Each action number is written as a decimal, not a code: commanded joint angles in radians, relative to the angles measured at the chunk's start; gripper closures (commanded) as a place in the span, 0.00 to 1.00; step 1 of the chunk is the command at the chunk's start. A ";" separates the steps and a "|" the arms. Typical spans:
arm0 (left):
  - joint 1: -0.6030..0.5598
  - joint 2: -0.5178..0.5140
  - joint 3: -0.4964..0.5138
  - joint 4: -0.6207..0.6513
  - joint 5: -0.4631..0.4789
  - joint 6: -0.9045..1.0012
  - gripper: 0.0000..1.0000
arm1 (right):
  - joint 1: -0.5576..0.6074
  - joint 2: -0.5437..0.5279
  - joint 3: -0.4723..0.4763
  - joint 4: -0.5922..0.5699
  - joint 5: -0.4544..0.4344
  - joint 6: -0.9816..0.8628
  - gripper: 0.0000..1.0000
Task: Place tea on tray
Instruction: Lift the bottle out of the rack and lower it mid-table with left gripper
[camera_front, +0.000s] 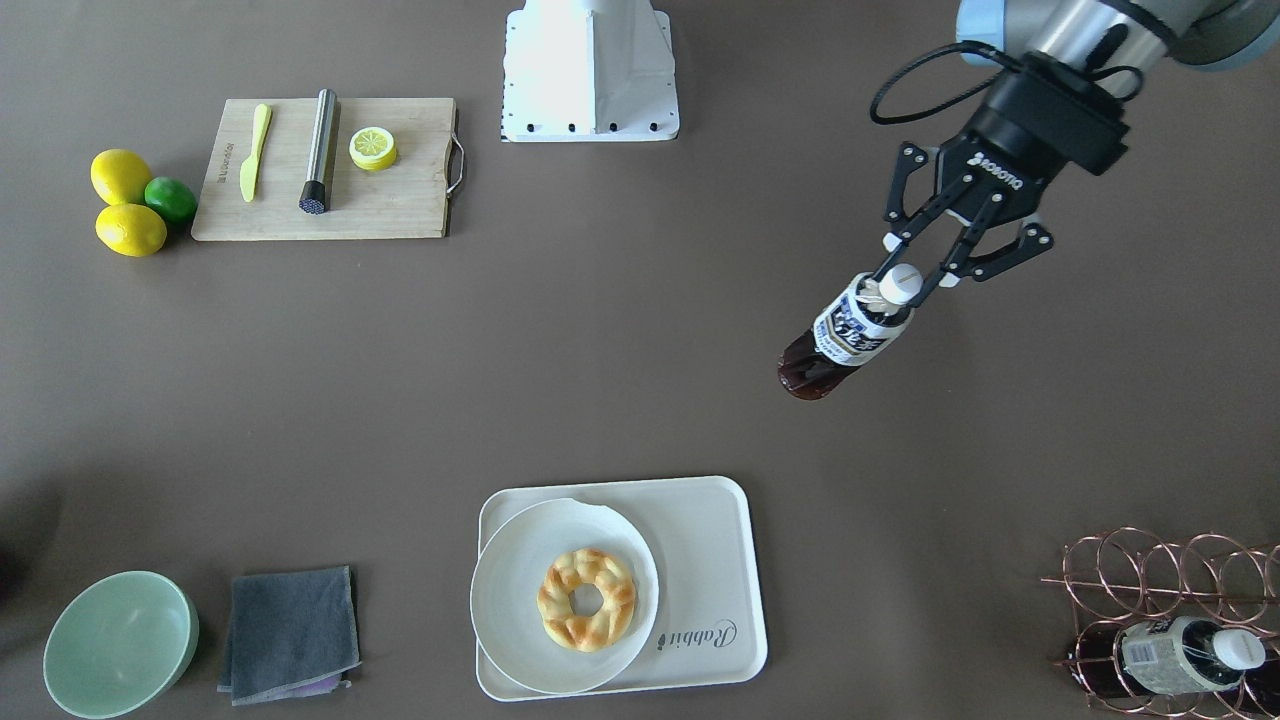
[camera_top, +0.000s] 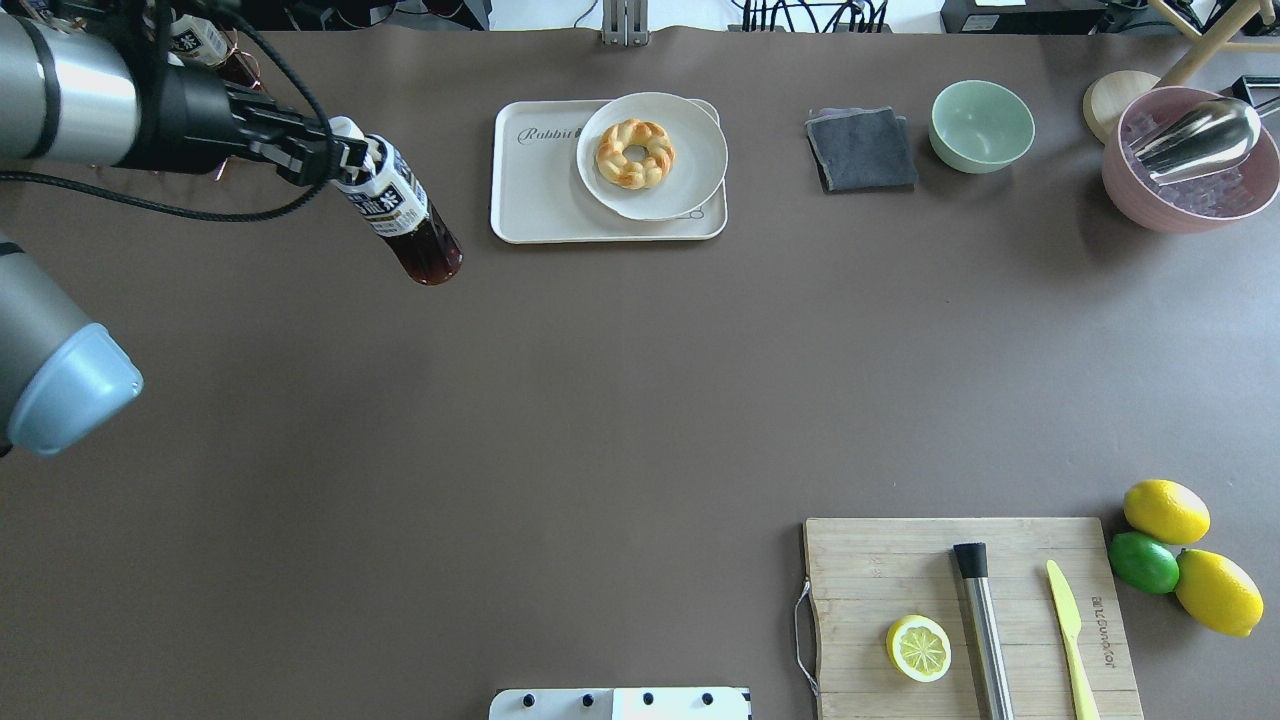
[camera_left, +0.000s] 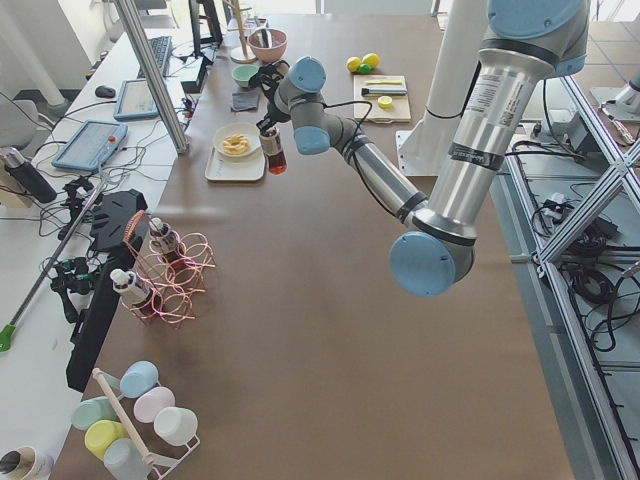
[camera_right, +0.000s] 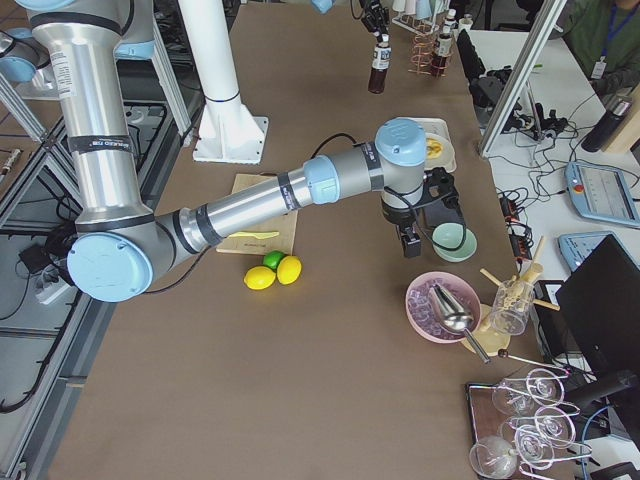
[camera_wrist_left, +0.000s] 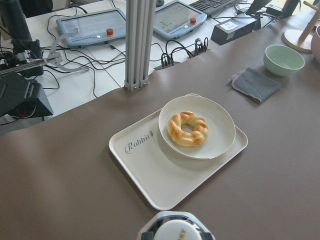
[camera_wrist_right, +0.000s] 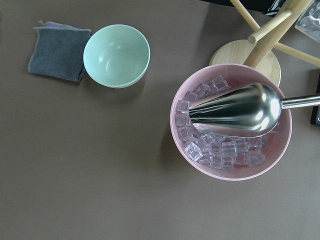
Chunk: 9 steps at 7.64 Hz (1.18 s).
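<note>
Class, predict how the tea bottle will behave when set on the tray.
The tea bottle looks tall and narrow, so probably tippy upright. Round, so likely to roll if laid down. Held near its top by the left tool, it hangs tilted, so it may swing.

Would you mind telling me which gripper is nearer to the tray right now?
Left. The left gripper, holding the tea by its cap, hangs beside the tray. The right gripper is farther off, near the green bowl.
</note>
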 joint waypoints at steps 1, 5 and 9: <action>0.279 -0.128 -0.018 0.166 0.276 -0.008 1.00 | -0.001 -0.017 0.033 0.000 0.016 -0.003 0.00; 0.480 -0.219 0.015 0.280 0.479 -0.011 1.00 | -0.003 -0.016 0.036 0.001 0.029 -0.006 0.00; 0.486 -0.226 0.031 0.278 0.481 -0.011 1.00 | -0.005 -0.016 0.036 0.001 0.029 -0.006 0.00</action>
